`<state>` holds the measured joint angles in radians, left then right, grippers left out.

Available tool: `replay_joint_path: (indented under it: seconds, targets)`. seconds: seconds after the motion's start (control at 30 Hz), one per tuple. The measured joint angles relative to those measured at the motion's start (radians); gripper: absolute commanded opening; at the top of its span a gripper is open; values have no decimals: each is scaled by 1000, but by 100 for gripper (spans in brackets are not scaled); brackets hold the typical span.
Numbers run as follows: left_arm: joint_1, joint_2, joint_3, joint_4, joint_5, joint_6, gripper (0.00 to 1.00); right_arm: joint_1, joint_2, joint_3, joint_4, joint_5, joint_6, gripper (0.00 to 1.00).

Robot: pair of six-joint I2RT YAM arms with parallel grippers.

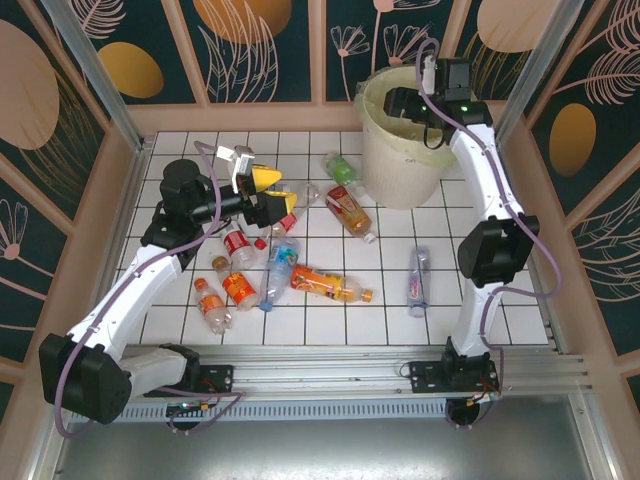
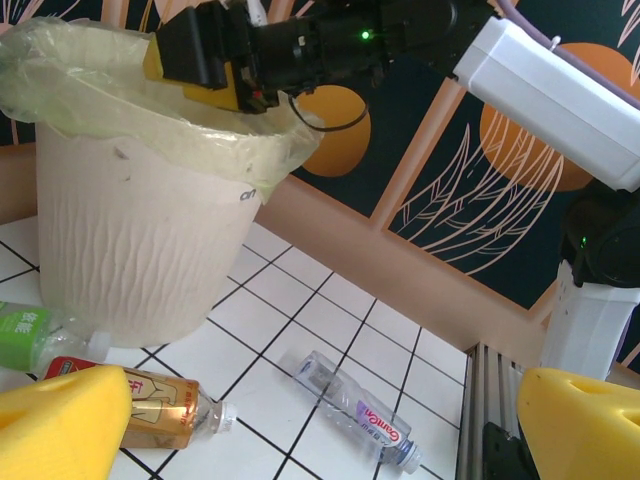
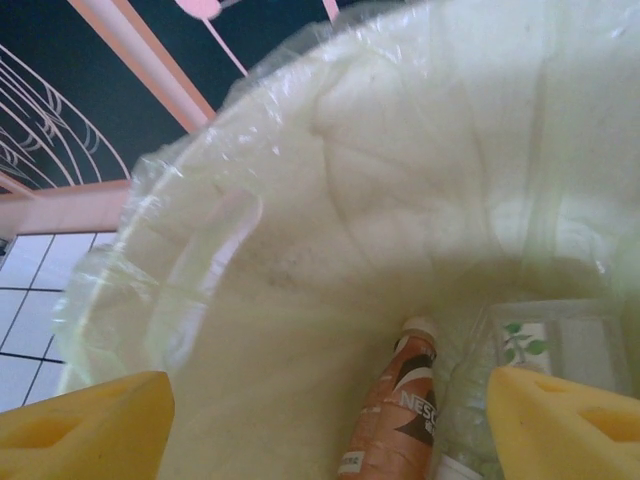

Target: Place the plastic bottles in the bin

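Note:
The bin [image 1: 400, 150], a white bucket with a pale yellow bag over its rim, stands at the back right. My right gripper [image 1: 398, 102] hangs open over its mouth. In the right wrist view the right gripper [image 3: 325, 430] holds nothing. Below it inside the bin [image 3: 300, 200] lie a brown-labelled bottle [image 3: 395, 410] and a clear bottle [image 3: 540, 350]. My left gripper [image 1: 272, 192] is open and empty above the left cluster of plastic bottles [image 1: 280, 268]. Its view shows a clear purple-labelled bottle [image 2: 360, 410] and an orange-labelled bottle [image 2: 160, 405] farther off.
Several more bottles lie on the white tiled floor: a green-labelled one [image 1: 338, 168] and an orange one [image 1: 350, 212] beside the bin, a clear one [image 1: 418, 280] near the right arm, an orange one [image 1: 325, 285] in the middle. Wooden walls fence the floor.

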<state>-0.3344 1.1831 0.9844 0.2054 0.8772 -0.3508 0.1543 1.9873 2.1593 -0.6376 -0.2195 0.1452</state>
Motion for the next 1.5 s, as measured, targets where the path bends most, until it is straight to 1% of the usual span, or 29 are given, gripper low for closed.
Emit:
replay_joint_path:
  seconds: [0.13,0.27,0.47,0.67,0.77,0.9,1.0,1.1,1.17,1.33,1.4,1.5]
  targets:
    - [0,0,0,0,-3,3,99,-1,-6,46,2,1,-1,83]
    - [0,0,0,0,-14,8,98,-2,-48,21,8,1,-2,83]
    - [0,-2,0,-1,-26,11,99,1,-194,-98,42,1,-9,82]
    - [0,-22,0,-2,-34,21,98,35,-406,-300,134,1,-8,81]
    - [0,-38,0,-4,-46,29,99,90,-514,-434,187,4,0,81]
    - [0,-67,0,-23,-60,46,98,212,-626,-607,246,31,27,81]
    - [0,-85,0,-38,-74,63,98,306,-695,-749,293,64,58,81]
    - [0,-100,0,-48,-78,72,98,378,-739,-867,327,108,96,81]
    - [0,-108,0,-53,-79,77,99,420,-756,-930,347,139,122,81]
    - [0,-132,0,-74,-97,99,99,537,-757,-1027,397,225,198,81]
    - [0,-145,0,-89,-109,113,99,578,-744,-1044,419,253,231,81]
    - [0,-166,0,-107,-132,133,98,633,-685,-1050,452,291,274,81]
